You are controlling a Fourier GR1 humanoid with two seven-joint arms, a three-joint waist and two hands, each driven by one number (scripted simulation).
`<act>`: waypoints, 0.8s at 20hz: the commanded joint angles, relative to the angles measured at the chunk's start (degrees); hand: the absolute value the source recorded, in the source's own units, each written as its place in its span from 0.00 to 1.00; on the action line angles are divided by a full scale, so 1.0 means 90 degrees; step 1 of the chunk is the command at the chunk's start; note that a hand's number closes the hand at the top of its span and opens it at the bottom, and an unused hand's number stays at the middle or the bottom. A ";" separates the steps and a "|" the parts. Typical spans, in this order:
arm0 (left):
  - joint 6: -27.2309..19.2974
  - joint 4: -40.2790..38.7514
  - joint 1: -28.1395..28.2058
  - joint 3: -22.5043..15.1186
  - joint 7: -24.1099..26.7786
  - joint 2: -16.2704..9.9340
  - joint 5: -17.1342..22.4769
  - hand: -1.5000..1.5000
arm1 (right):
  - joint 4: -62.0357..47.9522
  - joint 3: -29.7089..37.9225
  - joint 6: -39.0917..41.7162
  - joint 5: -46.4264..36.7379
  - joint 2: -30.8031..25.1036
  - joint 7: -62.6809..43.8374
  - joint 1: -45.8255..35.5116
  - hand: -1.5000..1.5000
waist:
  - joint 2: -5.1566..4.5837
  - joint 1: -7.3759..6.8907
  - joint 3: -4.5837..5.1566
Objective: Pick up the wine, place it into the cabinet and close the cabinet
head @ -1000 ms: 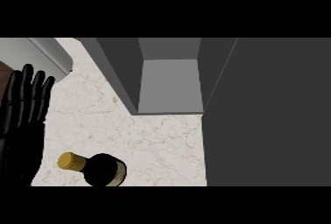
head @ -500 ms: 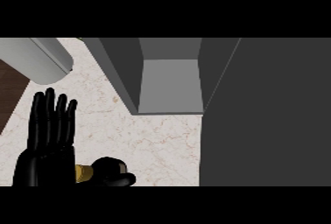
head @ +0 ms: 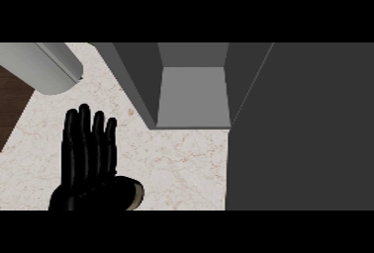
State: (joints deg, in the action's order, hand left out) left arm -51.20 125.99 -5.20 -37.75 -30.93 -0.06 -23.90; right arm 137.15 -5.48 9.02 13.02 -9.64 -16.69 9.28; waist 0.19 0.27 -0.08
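- Low at the view's left, over the counter [head: 182,163]: left hand [head: 87,170], black, seen from the back
- Held released, with fingers [head: 85,133] straight, close together and pointing toward the view's top; curled round nothing
- Under the hand's palm and just to its right: wine [head: 136,192], showing only as a dark rounded sliver with a tan rim
- Mostly hidden by the hand, so cannot tell whether palm and wine touch or whether the bottle stands or lies
- On the pale marbled counter, near the view's lower edge, well short of the cabinet [head: 191,94]
- At the top middle: cabinet, standing open, with grey side walls and a lighter grey floor inside; nothing to be seen within it
- Filling the view's right side from top to bottom: broad dark grey panel [head: 300,128], possibly the cabinet's open door, though hard to be sure from this angle
- At the upper left, slanting in from the view's edge: pale grey cylinder [head: 44,64] with a rounded end, well apart from the fingertips below it
- Along the far left edge, beyond the counter: wedge of brown floor [head: 11,99]
- Between fingertips and cabinet front: bare marble only
- No sight of the right hand anywhere
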 commanded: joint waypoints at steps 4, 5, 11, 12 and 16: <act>-0.1141 -0.0153 -0.0918 -0.0778 -0.1682 0.0007 -0.1562 0.00 | 0.0408 -0.0542 -0.0230 -0.0395 0.0222 -0.0487 -0.0036 0.00 | 0.0005 -0.0021 0.0000; -0.0614 0.0220 -0.1011 -0.0140 -0.2009 0.0007 -0.1570 0.00 | 0.0301 0.0418 -0.0116 0.0494 -0.0141 -0.0705 -0.0460 0.00 | -0.0003 -0.0041 -0.0001; -0.0613 0.0645 -0.0887 -0.0470 -0.3204 0.0007 -0.2764 0.00 | 0.0712 0.0288 -0.0234 0.0267 -0.0046 -0.0910 -0.0242 0.00 | 0.0024 -0.0049 -0.0004; -0.0597 0.0605 -0.1134 -0.0324 -0.3443 0.0007 -0.3036 0.00 | 0.0424 0.0071 -0.0391 0.0027 0.0053 -0.1031 -0.0675 0.00 | 0.0017 -0.0077 -0.0002; 0.0071 0.1154 -0.0788 0.0045 -0.3580 0.0007 -0.3080 0.00 | 0.0812 0.0026 -0.0459 0.0115 0.0047 -0.1278 -0.0683 0.00 | 0.0006 -0.0048 0.0005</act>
State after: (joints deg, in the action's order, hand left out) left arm -53.74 131.68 -12.89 -40.49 -57.70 -0.04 -48.98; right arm 138.30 -5.78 5.93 12.32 -9.17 -24.70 3.47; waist 0.29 -0.09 -0.06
